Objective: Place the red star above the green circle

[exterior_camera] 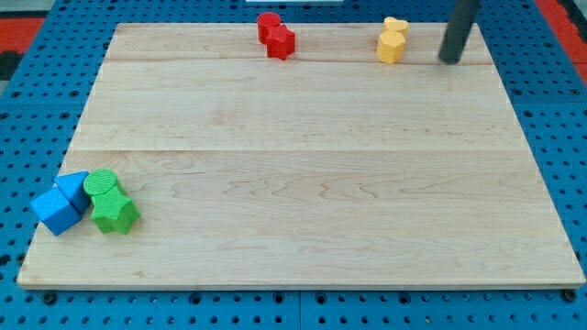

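The red star (282,42) lies near the view's top edge of the wooden board (303,183), touching a red round block (268,25) just above and left of it. The green circle (102,184) sits at the board's lower left, touching a green star (116,214) below it. My tip (449,60) rests on the board at the upper right, far right of the red star and just right of the yellow blocks. It touches no block.
Two yellow blocks (393,41) stand together near the top, between the red star and my tip. A blue triangle touches the green circle's left side, with a blue cube beyond it at the lower left. Blue pegboard surrounds the board.
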